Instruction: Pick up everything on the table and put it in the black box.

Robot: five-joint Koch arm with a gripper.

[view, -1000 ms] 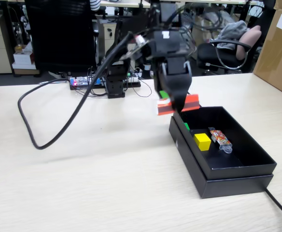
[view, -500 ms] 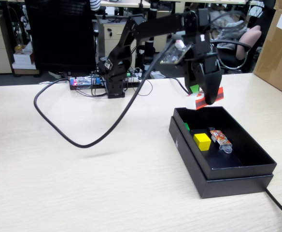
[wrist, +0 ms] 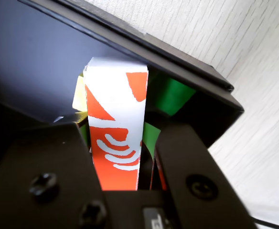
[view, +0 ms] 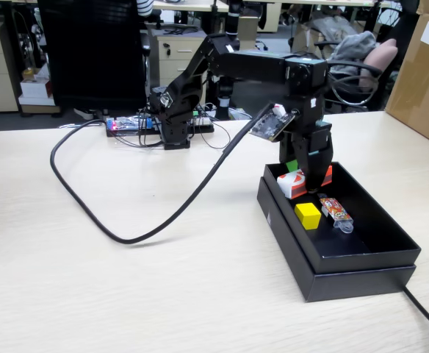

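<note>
nearly done here: yellow cube (view: 308,215) and green cube (wrist: 170,95) already sit in the black box (view: 361,254), gripper (view: 309,182) is clamped on the red block (view: 294,184) low over the box, table (view: 126,287) looks cleared, just the drop left.

I saw the red block (view: 300,182) with its white swirl hanging over the black box (view: 361,254) at right of frame; the yellow cube (view: 308,215) lay inside, the green cube (wrist: 170,94) in the box's corner.

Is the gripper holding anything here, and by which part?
Yes: the gripper is shut on the red block, clamped across its long sides near one end, above the black box.
</note>
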